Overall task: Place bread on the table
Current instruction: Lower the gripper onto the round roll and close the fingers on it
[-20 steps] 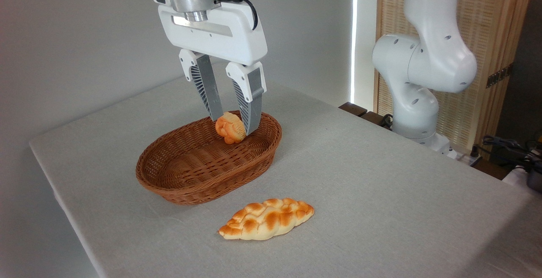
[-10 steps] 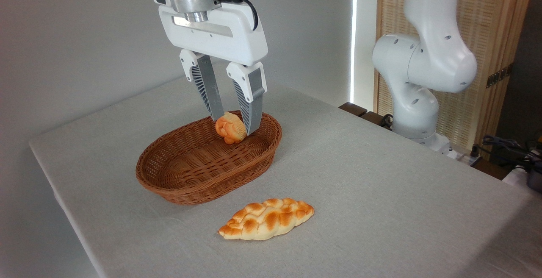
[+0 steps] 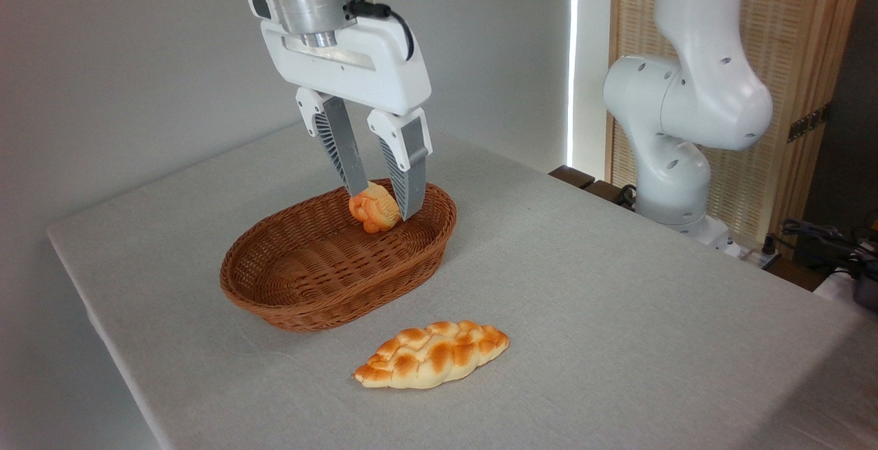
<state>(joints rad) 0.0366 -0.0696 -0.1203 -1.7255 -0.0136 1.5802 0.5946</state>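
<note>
Arm [image 3: 686, 93] cut off at top edge, base visible at right beyond table [image 3: 617, 285] edge.

The worktop [image 3: 617, 313] is a large rectangular surface under a plain light grey-white cloth. A brown oval wicker basket [image 3: 329, 285] sits directly on it, its far right end just below the hand [image 3: 385, 202]. A long braided loaf [image 3: 432, 354], cream with golden-brown patches, lies flat on the cloth nearer the camera than the hand, just beside the basket's front rim and apart from it.
</note>
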